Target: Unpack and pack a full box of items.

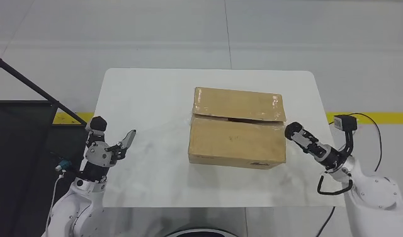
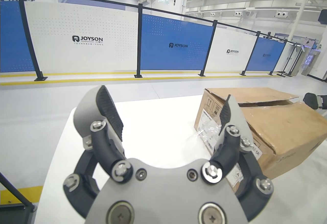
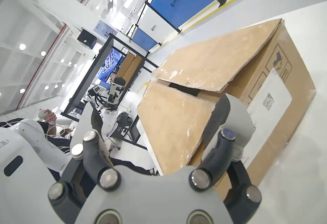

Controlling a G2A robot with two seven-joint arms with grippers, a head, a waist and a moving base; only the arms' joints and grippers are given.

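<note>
The left jaws hang wide apart over the near left side of the flat white table, holding nothing. The right jaws are wide apart too, beside the middle of the right side of the brown cardboard box, which sits shut in the middle of the table. A push there might slide the box instead of opening it. A gap runs between the far top flap and the near flap.
</note>
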